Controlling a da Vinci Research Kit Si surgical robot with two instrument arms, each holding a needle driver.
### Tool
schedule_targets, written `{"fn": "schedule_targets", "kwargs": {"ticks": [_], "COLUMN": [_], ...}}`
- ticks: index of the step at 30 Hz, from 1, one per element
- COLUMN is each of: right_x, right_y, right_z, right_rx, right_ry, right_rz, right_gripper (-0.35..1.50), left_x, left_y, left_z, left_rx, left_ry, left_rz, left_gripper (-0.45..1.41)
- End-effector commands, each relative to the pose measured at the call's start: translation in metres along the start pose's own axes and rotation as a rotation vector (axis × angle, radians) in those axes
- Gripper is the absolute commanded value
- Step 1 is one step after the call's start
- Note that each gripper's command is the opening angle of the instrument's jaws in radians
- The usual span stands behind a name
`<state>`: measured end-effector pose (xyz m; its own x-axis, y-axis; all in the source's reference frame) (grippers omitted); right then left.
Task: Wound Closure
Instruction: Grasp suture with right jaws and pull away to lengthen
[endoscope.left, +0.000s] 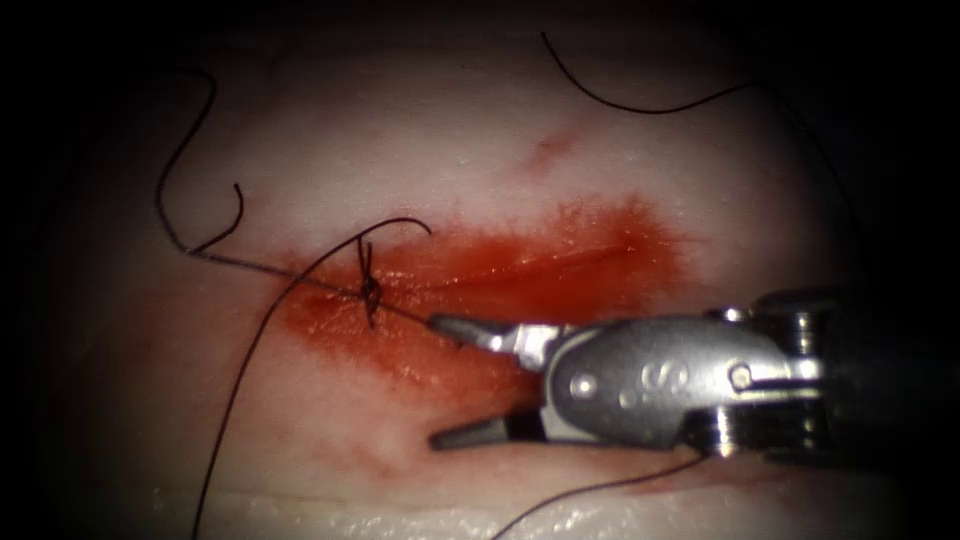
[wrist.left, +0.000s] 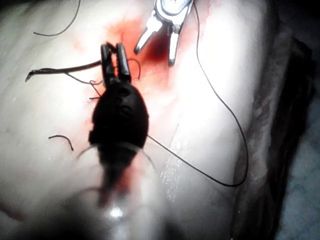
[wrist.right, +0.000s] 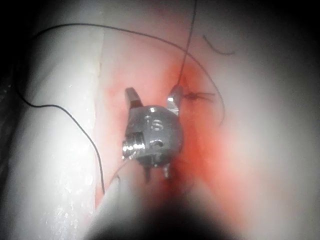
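Note:
The tissue (endoscope.left: 400, 130) carries a red-stained cut (endoscope.left: 540, 265) running left to right. A dark knot (endoscope.left: 368, 287) sits at the cut's left end, with thread tails curling up from it. A thin straight strand (endoscope.left: 270, 272) runs from the left through the knot to the upper jaw tip of my right tool (endoscope.left: 438, 382). That tool comes in from the right over the cut, open, with nothing between its jaws. It is also in the right wrist view (wrist.right: 153, 92) beside the knot (wrist.right: 192, 94). My left tool (wrist.left: 114, 47) is a dark shape over the stain, facing the right tool (wrist.left: 155, 56).
Long loose thread (endoscope.left: 235, 400) curves down the left side of the tissue, and another strand (endoscope.left: 640, 108) lies at the far right. A loop of thread (wrist.left: 235, 165) lies near the tissue's edge. Red fluid (endoscope.left: 600, 240) stains the surface around the cut.

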<state>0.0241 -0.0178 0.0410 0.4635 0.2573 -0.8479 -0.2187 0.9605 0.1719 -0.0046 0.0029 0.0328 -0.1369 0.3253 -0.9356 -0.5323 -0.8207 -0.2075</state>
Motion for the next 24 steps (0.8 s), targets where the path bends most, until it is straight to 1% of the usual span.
{"fn": "schedule_targets", "kwargs": {"ticks": [1,3,4,6,7,10,12,13,14,15,16,19,20,21,24], "right_x": [-0.0016,-0.0026,-0.0037,-0.0046,-0.0055,-0.0066,-0.0072,-0.0074,-0.0075,-0.0074,-0.0073,-0.0065,-0.0056,-0.0056,-0.0042], "right_y": [0.0007,0.0011,0.0014,0.0014,0.0012,0.0007,0.0005,0.0005,0.0005,0.0004,0.0004,0.0002,-0.0003,-0.0003,-0.0016], "right_z": [0.0011,0.0015,0.0020,0.0026,0.0032,0.0039,0.0044,0.0045,0.0045,0.0043,0.0042,0.0038,0.0034,0.0034,0.0026], "right_rx": [-0.010,-0.018,-0.028,-0.036,-0.042,-0.041,-0.043,-0.046,-0.044,-0.033,-0.028,-0.033,-0.041,-0.041,-0.037], "right_ry": [-0.006,-0.010,-0.012,-0.014,-0.016,-0.027,-0.032,-0.032,-0.034,-0.045,-0.056,-0.055,-0.059,-0.059,-0.061], "right_rz": [-0.005,-0.017,-0.003,0.007,0.019,0.033,0.043,0.046,0.057,0.075,0.100,0.107,0.115,0.115,0.125], "right_gripper": [1.13,1.15,1.20,1.28,1.30,1.28,1.23,1.08,0.76,-0.23,-0.35,-0.35,-0.35,-0.35,-0.35], "left_x": [-0.0008,-0.0015,-0.0020,-0.0024,-0.0026,-0.0027,-0.0027,-0.0027,-0.0027,-0.0027,-0.0027,-0.0028,-0.0029,-0.0029,-0.0031], "left_y": [0.0000,-0.0004,-0.0007,-0.0008,-0.0009,-0.0009,-0.0009,-0.0008,-0.0008,-0.0007,-0.0007,-0.0004,-0.0002,-0.0002,0.0002], "left_z": [0.0006,0.0006,0.0007,0.0008,0.0009,0.0009,0.0009,0.0010,0.0010,0.0010,0.0010,0.0012,0.0015,0.0015,0.0019], "left_rx": [0.001,0.009,0.017,0.022,0.026,0.029,0.031,0.034,0.035,0.034,0.035,0.032,0.031,0.031,0.034], "left_ry": [-0.002,-0.006,-0.012,-0.016,-0.018,-0.020,-0.021,-0.023,-0.024,-0.022,-0.023,-0.017,-0.011,-0.011,-0.005], "left_rz": [0.001,0.006,0.012,0.021,0.023,0.019,0.019,0.019,0.020,0.021,0.021,0.017,0.014,0.014,0.017], "left_gripper": [-0.45,-0.45,-0.45,-0.45,-0.45,-0.45,-0.45,-0.45,-0.45,-0.45,-0.45,-0.45,-0.45,-0.45,-0.45]}}
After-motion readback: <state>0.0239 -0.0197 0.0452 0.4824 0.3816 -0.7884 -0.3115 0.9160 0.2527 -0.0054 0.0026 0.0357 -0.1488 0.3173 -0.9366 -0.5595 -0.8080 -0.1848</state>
